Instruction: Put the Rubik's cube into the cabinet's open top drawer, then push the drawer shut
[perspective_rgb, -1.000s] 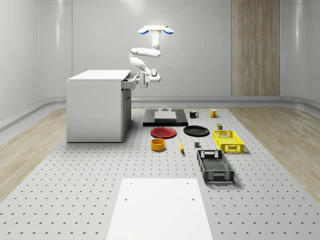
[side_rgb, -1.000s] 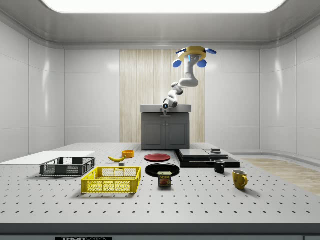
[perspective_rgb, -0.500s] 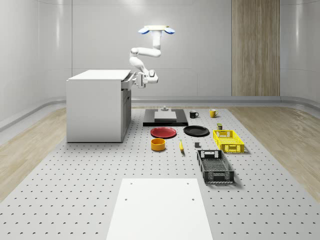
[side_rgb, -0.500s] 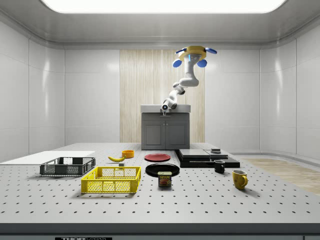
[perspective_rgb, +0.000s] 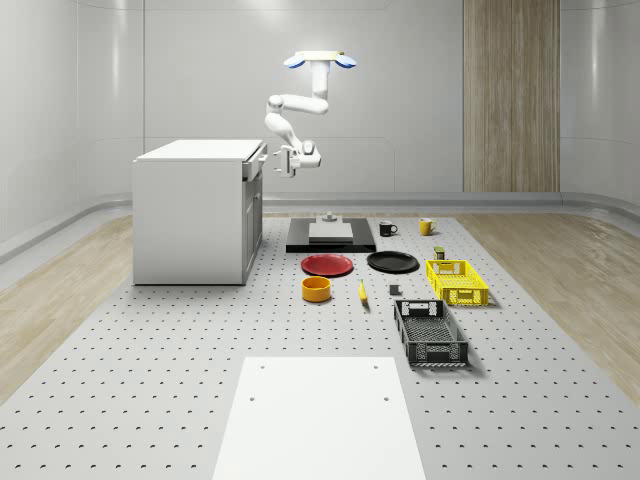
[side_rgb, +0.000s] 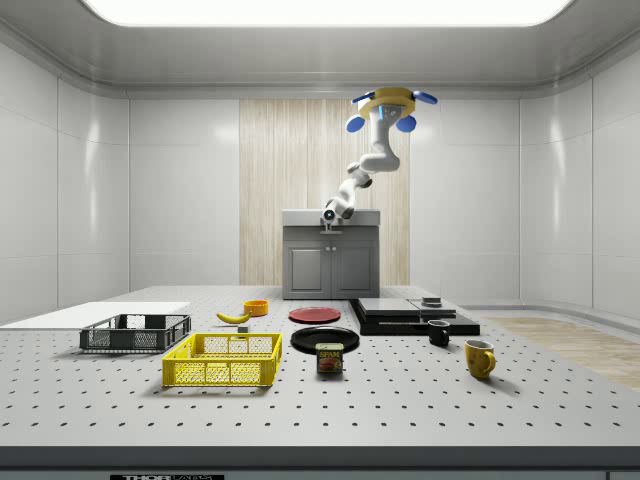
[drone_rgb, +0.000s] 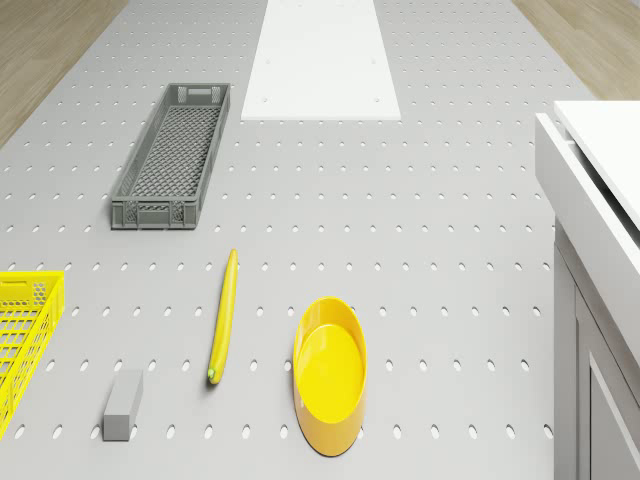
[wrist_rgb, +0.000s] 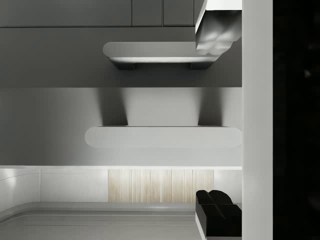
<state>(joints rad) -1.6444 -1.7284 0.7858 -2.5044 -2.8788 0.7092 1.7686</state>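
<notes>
The drone (perspective_rgb: 318, 60) hovers in the air in front of the cabinet (perspective_rgb: 190, 215), above the stretch of perforated table that carries the black platform and the plates. The arm reaches down and back toward the cabinet, and the gripper (perspective_rgb: 284, 160) sits just beside the front of the top drawer (perspective_rgb: 254, 168), level with it. In the wrist view the two fingertips (wrist_rgb: 217, 35) stand wide apart with nothing between them: the jaws are open and empty, facing the drawer handle (wrist_rgb: 162, 136). The drawer front still stands out from the cabinet face, with a clear dark gap behind it. The Rubik's cube is judged to lie inside that drawer, hidden by the cabinet top and drawer front. Hazards from this position: the drawer is not fully seated, so the closing step counts as incomplete and needs a further push. An open finger may hook the handle during withdrawal and drag the drawer out again. Drift of the hovering drone toward the cabinet would drive the gripper hard against the drawer front.
</notes>
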